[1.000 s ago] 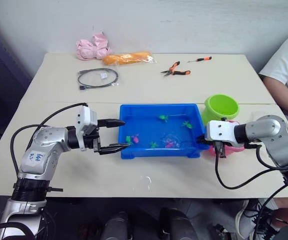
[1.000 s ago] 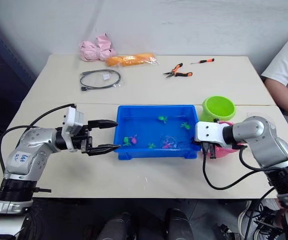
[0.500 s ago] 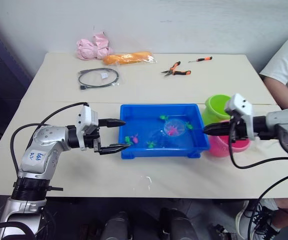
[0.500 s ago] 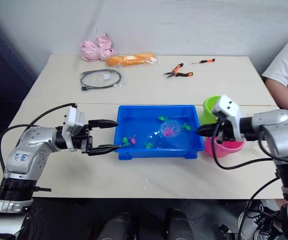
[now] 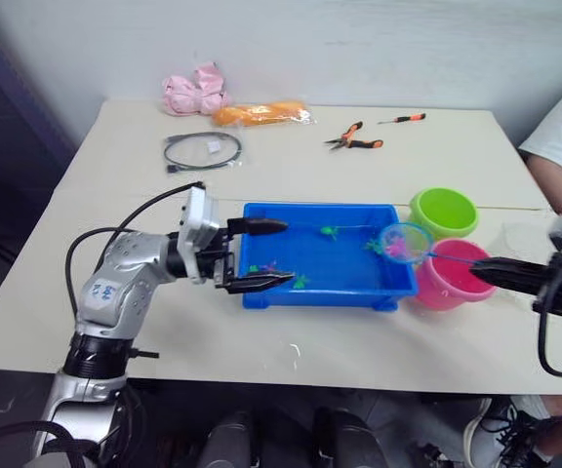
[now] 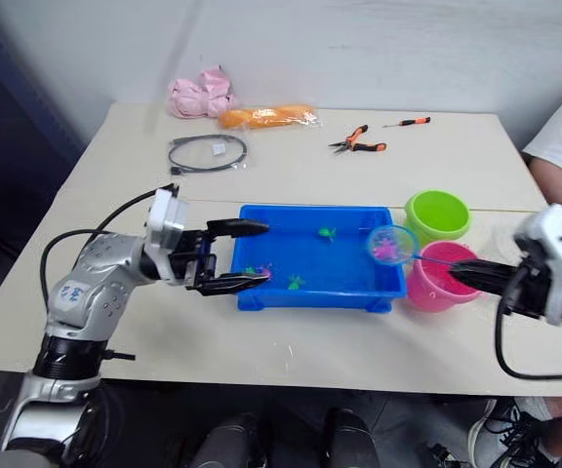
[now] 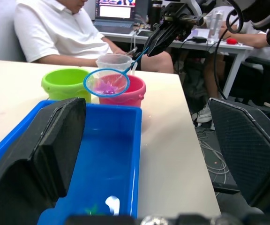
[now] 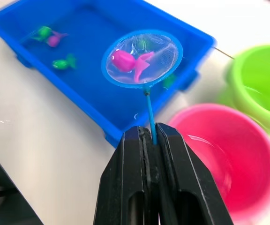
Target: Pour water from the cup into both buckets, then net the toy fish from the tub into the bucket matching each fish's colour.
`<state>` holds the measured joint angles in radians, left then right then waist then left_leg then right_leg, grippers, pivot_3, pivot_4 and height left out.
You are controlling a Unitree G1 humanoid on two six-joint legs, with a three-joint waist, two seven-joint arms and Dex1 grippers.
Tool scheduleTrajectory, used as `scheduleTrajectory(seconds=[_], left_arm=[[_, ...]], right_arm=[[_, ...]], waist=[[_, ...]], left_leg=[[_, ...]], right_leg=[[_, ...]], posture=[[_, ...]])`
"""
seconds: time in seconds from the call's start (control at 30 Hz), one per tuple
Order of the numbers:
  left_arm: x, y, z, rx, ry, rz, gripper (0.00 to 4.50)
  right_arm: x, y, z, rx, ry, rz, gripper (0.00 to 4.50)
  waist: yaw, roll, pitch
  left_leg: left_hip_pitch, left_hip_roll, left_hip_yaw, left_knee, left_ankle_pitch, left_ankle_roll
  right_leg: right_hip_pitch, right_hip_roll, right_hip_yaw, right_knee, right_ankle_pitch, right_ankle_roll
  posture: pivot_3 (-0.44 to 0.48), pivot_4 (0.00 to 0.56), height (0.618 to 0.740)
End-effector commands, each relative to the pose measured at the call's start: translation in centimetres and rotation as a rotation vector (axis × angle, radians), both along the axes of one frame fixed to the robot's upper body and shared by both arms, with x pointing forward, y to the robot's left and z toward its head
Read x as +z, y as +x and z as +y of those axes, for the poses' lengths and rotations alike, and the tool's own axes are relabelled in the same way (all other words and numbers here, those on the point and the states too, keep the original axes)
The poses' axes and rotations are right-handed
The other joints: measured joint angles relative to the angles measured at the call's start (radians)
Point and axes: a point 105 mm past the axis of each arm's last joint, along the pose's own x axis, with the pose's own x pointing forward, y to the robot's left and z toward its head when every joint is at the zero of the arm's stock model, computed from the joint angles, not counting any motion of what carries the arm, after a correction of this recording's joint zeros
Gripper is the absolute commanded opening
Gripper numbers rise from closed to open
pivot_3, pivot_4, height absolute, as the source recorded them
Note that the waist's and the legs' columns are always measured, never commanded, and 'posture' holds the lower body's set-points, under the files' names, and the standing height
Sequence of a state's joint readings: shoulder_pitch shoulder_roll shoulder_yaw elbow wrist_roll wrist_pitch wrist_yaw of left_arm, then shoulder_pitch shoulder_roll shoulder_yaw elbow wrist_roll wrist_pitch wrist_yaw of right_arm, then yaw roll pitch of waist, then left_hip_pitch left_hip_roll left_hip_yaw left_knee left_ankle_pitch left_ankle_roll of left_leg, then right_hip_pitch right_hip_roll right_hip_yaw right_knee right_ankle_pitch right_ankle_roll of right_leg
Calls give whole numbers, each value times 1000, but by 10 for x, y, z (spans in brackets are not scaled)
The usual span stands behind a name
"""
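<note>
The net, pinched by its stick in the right pincer, has lifted out of the tub since a second ago and now hangs over the tub's corner beside the pink bucket, carrying a pink fish (tipping comes next). The left pincer hovers spread at the tub's left end.

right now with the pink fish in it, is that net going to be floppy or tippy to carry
Probably light: the net holds one tiny pink fish. Its thin handle, pinched in the right end effector, may wobble. The sheer mesh looks shallow, so tilting could spill it.
</note>
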<state>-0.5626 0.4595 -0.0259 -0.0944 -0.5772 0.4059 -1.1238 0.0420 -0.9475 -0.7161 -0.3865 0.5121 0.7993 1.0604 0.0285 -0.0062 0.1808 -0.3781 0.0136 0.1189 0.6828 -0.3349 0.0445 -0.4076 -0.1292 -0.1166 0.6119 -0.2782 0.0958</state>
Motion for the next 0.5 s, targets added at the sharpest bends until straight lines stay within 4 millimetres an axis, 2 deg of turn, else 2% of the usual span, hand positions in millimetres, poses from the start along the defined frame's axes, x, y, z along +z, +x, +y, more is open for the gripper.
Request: scheduleTrajectory(seconds=[0.03,0.13,0.23,0.4,0.5], left_arm=[[0,0,-8,-28,7,-1,4456],[-3,5,-11,-16,27,1,4456],[-3,7,-13,-23,18,5,4456],[-4,6,-14,-37,24,0,4456],[-4,10,-11,-10,24,-11,4456]], right_arm=[[14,-8,-24,-146,-84,-152,0],[4,-20,-37,-215,-142,-168,0],[-7,-27,-39,-223,-196,-176,0],[-20,-27,-50,-302,-371,-288,0],[-27,-26,-49,-292,-551,-371,0]], waist=[[-3,0,0],[-4,0,0],[-6,0,0],[-5,0,0],[-6,0,0]], left_leg=[[0,-1,1,0,0,0],[2,0,1,0,0,0],[2,0,3,0,0,0],[4,0,3,0,0,0],[4,0,4,0,0,-1]], right_leg=[[0,0,0,0,0,0],[0,2,2,-1,0,0],[0,6,3,-2,0,0],[0,6,6,-1,0,0],[0,6,6,-1,0,0]], posture=[[0,150,740],[0,150,740],[0,150,740],[0,150,740],[0,150,740]])
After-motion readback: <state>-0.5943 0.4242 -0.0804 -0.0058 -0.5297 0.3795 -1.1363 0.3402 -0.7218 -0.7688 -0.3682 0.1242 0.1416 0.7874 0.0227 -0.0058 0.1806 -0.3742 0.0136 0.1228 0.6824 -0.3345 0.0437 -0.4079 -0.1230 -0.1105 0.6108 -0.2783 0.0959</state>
